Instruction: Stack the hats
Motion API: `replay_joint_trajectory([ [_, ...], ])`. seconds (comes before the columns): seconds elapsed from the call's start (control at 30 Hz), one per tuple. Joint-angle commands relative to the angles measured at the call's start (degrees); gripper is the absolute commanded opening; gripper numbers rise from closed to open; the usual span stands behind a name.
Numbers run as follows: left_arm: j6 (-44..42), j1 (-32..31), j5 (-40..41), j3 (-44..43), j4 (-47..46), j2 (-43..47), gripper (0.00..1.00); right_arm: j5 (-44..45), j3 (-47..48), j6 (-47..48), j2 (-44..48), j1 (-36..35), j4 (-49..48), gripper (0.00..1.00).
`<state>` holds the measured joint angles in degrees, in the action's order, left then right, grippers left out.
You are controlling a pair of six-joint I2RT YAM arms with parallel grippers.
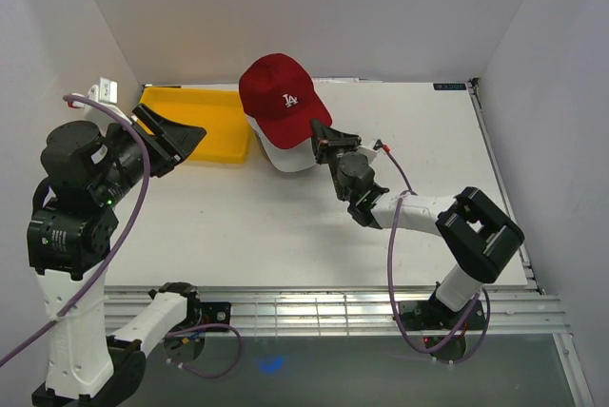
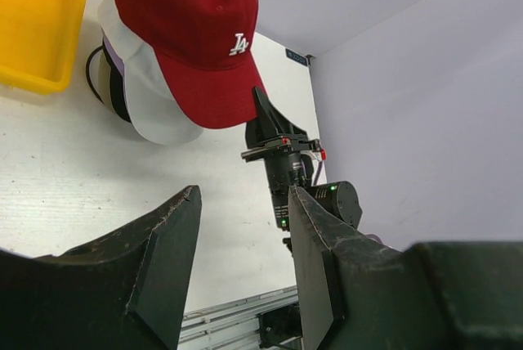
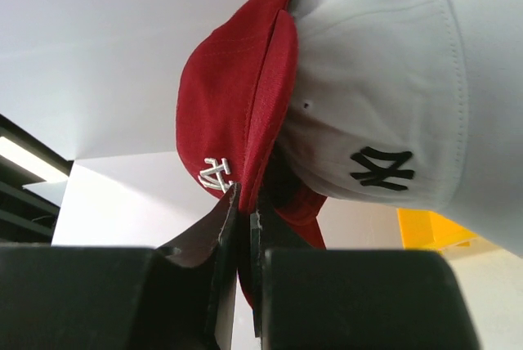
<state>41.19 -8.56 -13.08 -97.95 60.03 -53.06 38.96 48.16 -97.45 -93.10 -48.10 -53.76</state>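
Note:
A red cap (image 1: pixel 279 93) with a white LA logo sits on top of a pile of caps at the back middle of the table. Under it shows the white cap (image 1: pixel 285 155) with a dark NY logo (image 3: pixel 381 168); lavender, black and beige edges show in the left wrist view (image 2: pixel 114 80). My right gripper (image 1: pixel 324 138) is shut on the red cap's brim (image 3: pixel 253 178). My left gripper (image 1: pixel 186 136) is open and empty, raised at the left over the yellow tray's near edge.
A flat yellow tray (image 1: pixel 195 112) lies at the back left, beside the pile of caps. White walls close the table at the back and both sides. A metal rail runs along the near edge (image 1: pixel 314 307).

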Motion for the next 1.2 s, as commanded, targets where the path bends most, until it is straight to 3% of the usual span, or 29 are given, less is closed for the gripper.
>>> replay_joint_trajectory([
  [0.0, -0.76, -0.58, 0.69, 0.04, -0.09, 0.50, 0.57, 2.88, -1.58, -3.27, -1.64, -0.95, -4.86, 0.08],
  [0.47, -1.02, -1.20, 1.48, 0.48, -0.18, 0.06, 0.57, 1.56, -2.20, -8.72, -6.48, -0.60, -6.01, 0.08],
  [0.83, -0.94, -1.20, 1.92, 0.66, -0.18, 0.06, 0.57, -1.25, 1.14, -6.96, -6.30, 0.63, 5.14, 0.08],
  [1.17, -0.85, -1.20, 1.92, 0.66, -0.18, -0.03, 0.57, -4.15, 0.97, -6.70, -8.76, 1.34, 9.20, 0.08],
])
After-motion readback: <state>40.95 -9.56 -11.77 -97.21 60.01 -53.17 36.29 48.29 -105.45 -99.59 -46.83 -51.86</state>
